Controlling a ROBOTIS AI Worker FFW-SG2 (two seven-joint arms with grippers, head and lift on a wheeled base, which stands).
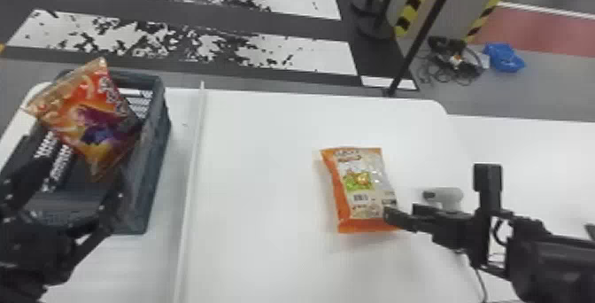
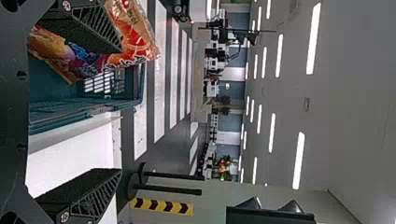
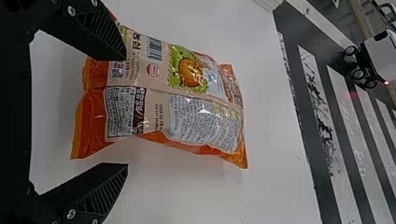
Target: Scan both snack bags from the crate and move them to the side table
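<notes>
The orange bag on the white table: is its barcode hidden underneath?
No, the barcode shows on the upward side of the orange bag.

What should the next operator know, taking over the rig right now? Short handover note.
Left gripper: open, at the crate, holding nothing.
Right gripper: open, by the near right corner of the orange bag.
Things: red-orange bag in the crate, poking above its rim; orange bag on the white table, barcode up; grey scanner just right of it.
Done: orange bag out of the crate; can't tell if scanned.
Left: red-orange bag still to come out; confirm scans and final placement.
</notes>
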